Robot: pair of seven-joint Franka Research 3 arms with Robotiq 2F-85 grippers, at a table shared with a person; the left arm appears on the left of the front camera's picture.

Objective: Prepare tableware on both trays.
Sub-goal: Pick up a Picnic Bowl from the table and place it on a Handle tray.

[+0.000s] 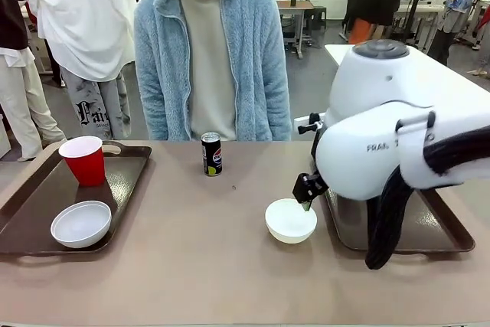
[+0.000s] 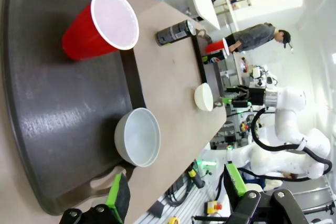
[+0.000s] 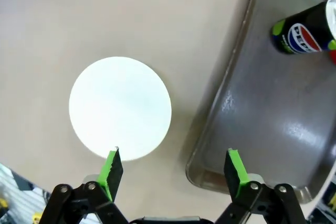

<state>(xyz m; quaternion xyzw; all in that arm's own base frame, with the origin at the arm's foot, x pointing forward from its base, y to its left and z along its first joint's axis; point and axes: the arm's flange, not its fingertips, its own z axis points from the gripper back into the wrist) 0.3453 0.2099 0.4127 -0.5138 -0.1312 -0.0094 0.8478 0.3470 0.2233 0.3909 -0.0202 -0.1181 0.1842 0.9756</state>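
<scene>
A wide tan table stretches across the front view, with a person in a pale blue fleece jacket standing at its far side. The robot's bulky white right arm leans in from the right and covers much of the right tray, which is dark brown with a raised rim. A matching left tray lies at the table's left end. On the left tray, a white bowl sits at the near end. A red cup with a white inside stands upright at the far end, apart from the bowl. A second white bowl sits on the bare table, just beside the right tray's left rim. A black soda can stands upright on the table in front of the person, between the two trays. In the right wrist view, a second can with a blue-red logo stands on the right tray. The left wrist view shows a second red cup toward that tray's far end. The right gripper hangs low with its jaws spread wide and nothing held. One green pad is over the second white bowl's rim and the other is above the tray's rounded corner; whether the pad touches the bowl cannot be told. The left gripper is also spread wide and empty, hovering past the bowl end of the left tray.
</scene>
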